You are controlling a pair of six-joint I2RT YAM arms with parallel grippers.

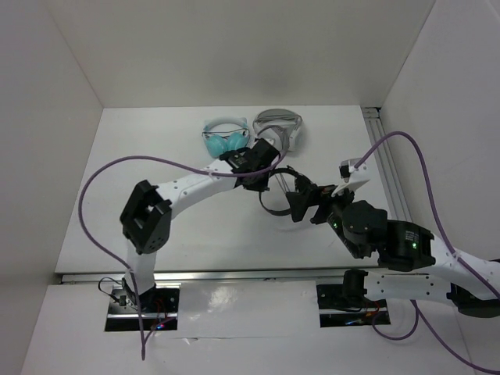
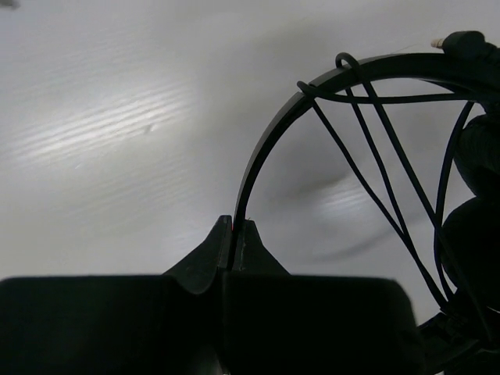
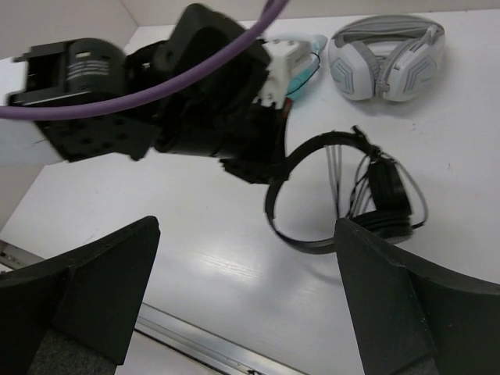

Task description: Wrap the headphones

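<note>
Two grippers, left gripper (image 2: 233,228) clamped on headphones (image 3: 387,195) headband, right gripper (image 3: 246,285) gaping, arm label (image 3: 94,70) blurred

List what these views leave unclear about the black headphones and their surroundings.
- Headphones earcups: left wrist view, cut off by the right edge.
- Cable end: top view, too small to trace.
- Teal headphones: right wrist view, mostly behind the left arm.
</note>
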